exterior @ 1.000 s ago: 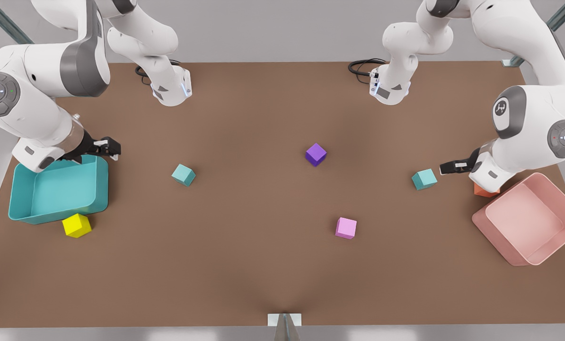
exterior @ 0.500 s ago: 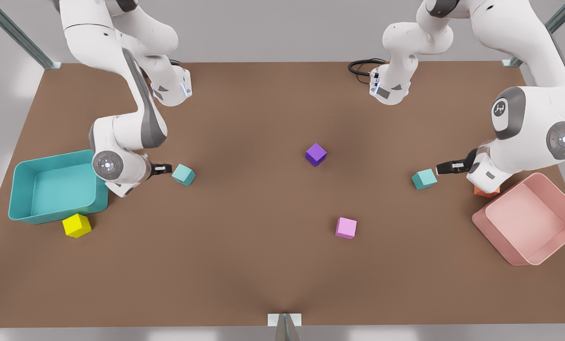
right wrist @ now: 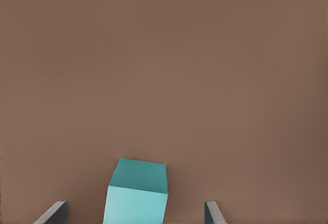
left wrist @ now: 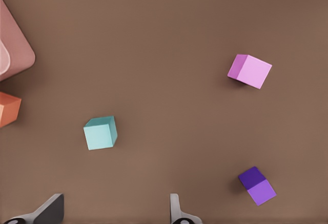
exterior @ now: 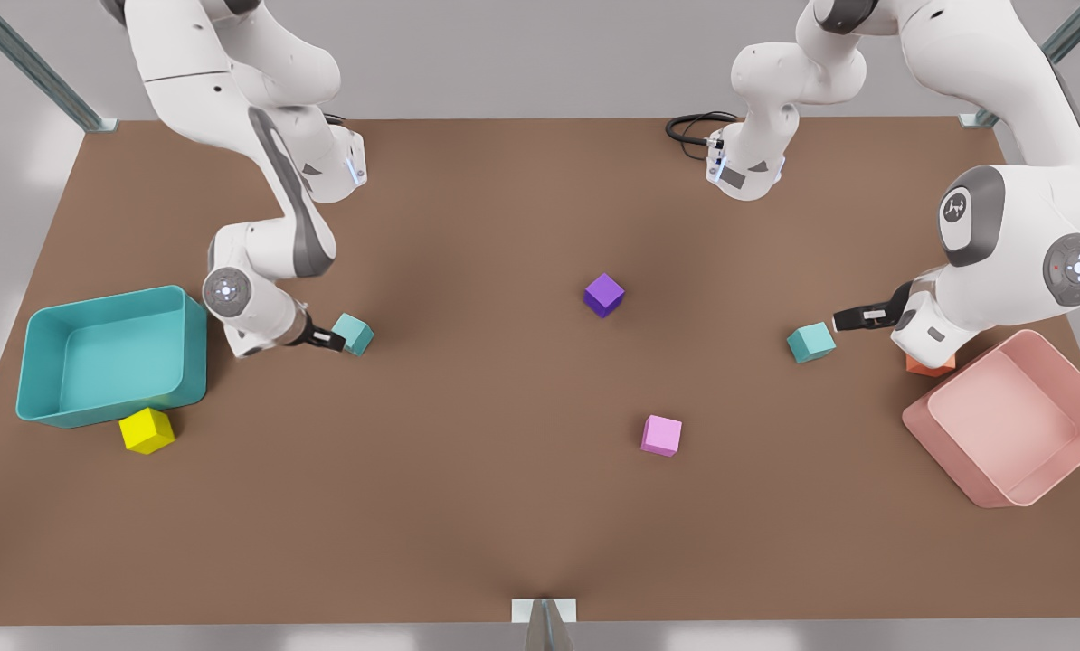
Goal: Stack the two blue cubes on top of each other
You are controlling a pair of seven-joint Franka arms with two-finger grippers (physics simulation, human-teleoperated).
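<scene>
- Blue cubes are both sitting flat on the tabletop (exterior: 504,506), well apart: the first blue cube (exterior: 351,334) is lying towards the front view's left, near the teal bin (exterior: 187,362). The second blue cube (exterior: 810,343) is lying towards the front view's right, near the pink bin (exterior: 920,420).
- The right gripper (exterior: 332,341) is the one doing the moving. A second ago it was hanging over the teal bin's rim, and it is now reaching right up to the first blue cube.
- In the right wrist view, the right gripper (right wrist: 133,216) is spreading its fingers on either side of the first blue cube (right wrist: 136,193), released and not yet pinching it.
- The left gripper (exterior: 852,318) is barely shifting, creeping only slightly closer to the second blue cube. It is hovering just beside that cube (fingers parted in the left wrist view, nothing between them).
- From the left wrist camera, the second blue cube (left wrist: 100,133) is lying ahead of the left gripper (left wrist: 114,214), with the pink cube (left wrist: 249,70) and purple cube (left wrist: 258,185) off to one side.
- My reading is that the task is only entering its first grasp, with no cube lifted and no stack started. The right arm seems to be lining up the pick, so closing squarely on the cube's faces is what matters next.
</scene>
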